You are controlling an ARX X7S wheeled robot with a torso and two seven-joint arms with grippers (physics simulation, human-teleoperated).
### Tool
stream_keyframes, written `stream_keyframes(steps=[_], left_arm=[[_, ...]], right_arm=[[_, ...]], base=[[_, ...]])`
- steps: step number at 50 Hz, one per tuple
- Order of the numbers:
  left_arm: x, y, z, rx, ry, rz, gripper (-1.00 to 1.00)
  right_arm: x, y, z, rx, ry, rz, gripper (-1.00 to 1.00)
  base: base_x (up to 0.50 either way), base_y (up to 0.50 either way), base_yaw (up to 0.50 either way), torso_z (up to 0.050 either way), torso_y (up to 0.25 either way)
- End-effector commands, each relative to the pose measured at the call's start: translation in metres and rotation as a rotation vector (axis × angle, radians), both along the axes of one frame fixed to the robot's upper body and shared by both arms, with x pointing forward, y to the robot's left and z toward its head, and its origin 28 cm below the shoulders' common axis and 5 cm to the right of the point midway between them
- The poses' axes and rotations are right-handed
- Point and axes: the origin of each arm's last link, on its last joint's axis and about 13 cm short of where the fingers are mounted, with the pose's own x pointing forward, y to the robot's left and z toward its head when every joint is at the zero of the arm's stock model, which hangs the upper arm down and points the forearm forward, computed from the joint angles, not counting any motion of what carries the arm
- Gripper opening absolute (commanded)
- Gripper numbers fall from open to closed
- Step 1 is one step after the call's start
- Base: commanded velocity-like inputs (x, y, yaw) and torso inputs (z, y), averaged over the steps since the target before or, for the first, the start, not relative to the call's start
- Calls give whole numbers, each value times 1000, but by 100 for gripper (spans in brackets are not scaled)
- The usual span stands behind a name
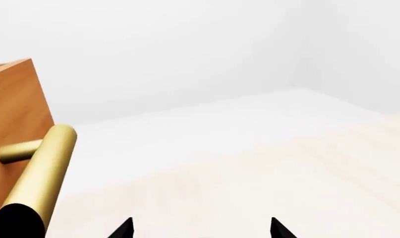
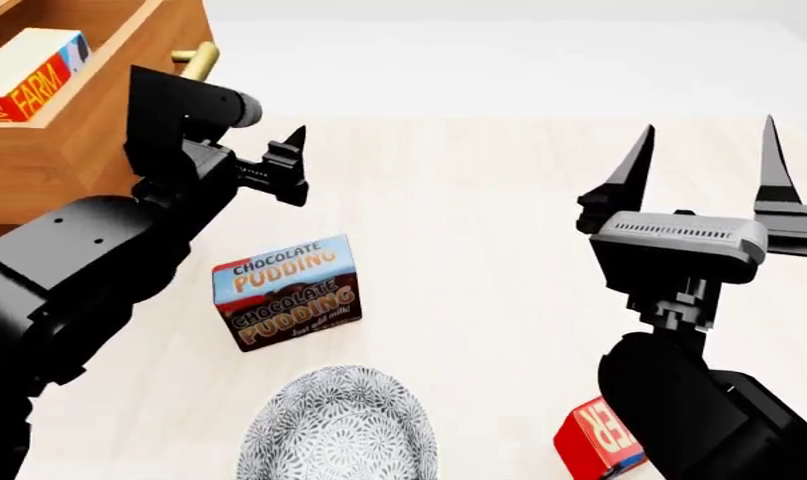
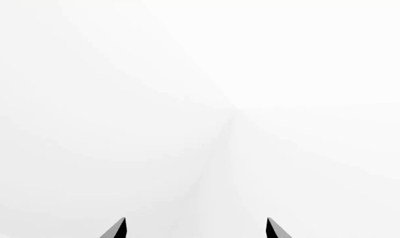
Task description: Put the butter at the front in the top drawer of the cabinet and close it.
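Head view: butter (image 2: 30,75) lies in open drawer (image 2: 103,120), upper left; left gripper (image 2: 290,165) beside handle (image 2: 196,60), right gripper (image 2: 710,160), both spread, empty

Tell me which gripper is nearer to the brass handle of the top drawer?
The left. The left gripper is just beside the brass handle of the top drawer, slightly to its right. The right gripper is raised far across the table, open and empty.
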Motion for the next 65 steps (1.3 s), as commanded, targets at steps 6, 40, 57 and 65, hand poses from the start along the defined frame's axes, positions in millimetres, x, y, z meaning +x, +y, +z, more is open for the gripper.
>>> stream_keyframes(steps=[6, 40, 57, 65], left_arm=[[1, 25, -5, -36, 34, 131, 100], [15, 69, -11, -84, 64, 273, 100], [15, 90, -14, -105, 73, 359, 100], [10, 97, -13, -111, 78, 398, 100]], right_arm=[[-1, 2, 4, -6, -8, 8, 100], [-2, 4, 6, -15, -4, 1, 100], [-2, 3, 4, -19, 3, -6, 100], [-2, 4, 5, -21, 1, -7, 100]], base=[[0, 0, 0, 0, -2], [8, 0, -4, 0, -5], [6, 0, -6, 0, -5], [8, 2, -3, 0, -7]])
